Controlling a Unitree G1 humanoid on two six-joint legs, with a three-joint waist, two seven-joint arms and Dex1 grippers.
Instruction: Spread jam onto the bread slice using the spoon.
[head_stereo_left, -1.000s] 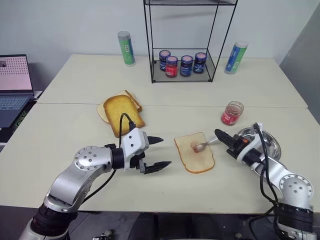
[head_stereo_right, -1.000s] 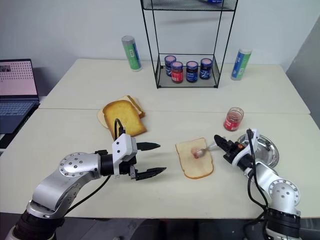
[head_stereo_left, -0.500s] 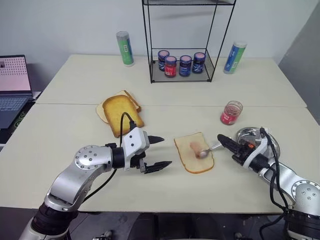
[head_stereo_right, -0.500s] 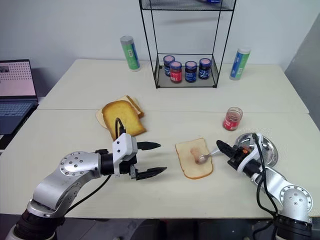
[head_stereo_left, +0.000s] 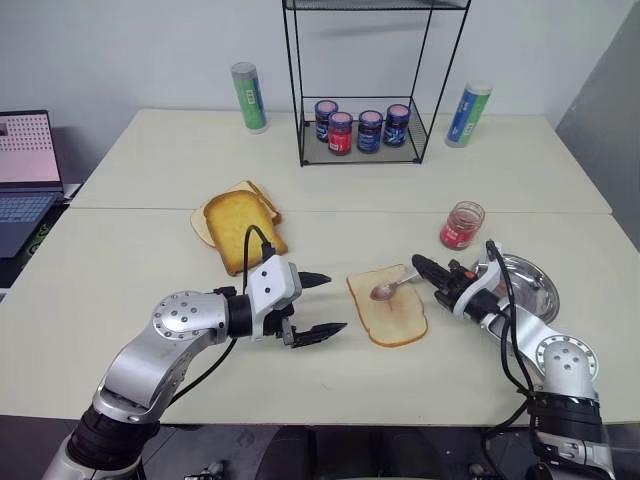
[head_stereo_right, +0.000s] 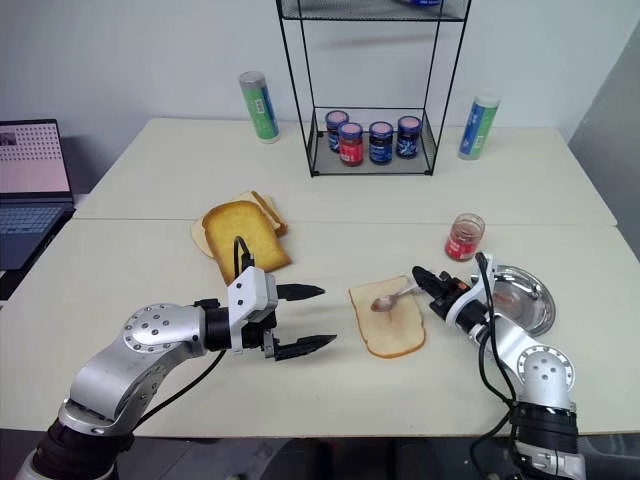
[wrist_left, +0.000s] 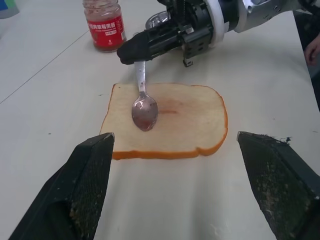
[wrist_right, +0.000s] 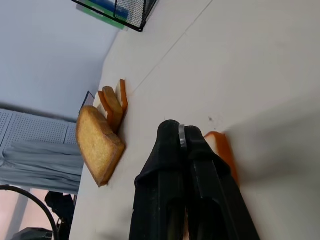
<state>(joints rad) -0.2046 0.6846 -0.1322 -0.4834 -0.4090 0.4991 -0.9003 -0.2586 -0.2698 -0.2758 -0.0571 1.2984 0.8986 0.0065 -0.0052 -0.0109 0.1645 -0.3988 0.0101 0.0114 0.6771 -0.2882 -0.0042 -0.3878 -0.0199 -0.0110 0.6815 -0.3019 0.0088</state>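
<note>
The bread slice (head_stereo_left: 392, 312) lies on the table ahead of me, with a faint red smear of jam (wrist_left: 172, 105) at its middle. My right gripper (head_stereo_left: 424, 267) is shut on the handle of the spoon (head_stereo_left: 390, 289). It reaches in from the right, and the spoon's bowl (wrist_left: 144, 111), coated red, sits over the slice's far left part. Whether the bowl touches the bread I cannot tell. My left gripper (head_stereo_left: 322, 304) stands open just left of the slice, holding nothing. The jam jar (head_stereo_left: 461, 225) stands uncapped behind the right gripper.
A round metal plate (head_stereo_left: 532, 285) sits to the right of the right gripper. Golden toasted slices (head_stereo_left: 240, 226) lie stacked at the far left. A wire rack (head_stereo_left: 362, 150) holds several lidded jars, with two tall tubes (head_stereo_left: 249, 96) beside it. A laptop (head_stereo_left: 28, 170) sits off to the left.
My right gripper has drawn the spoon across the slice: first toward its near right, now back to its far left part. The left gripper has stayed still and open.
</note>
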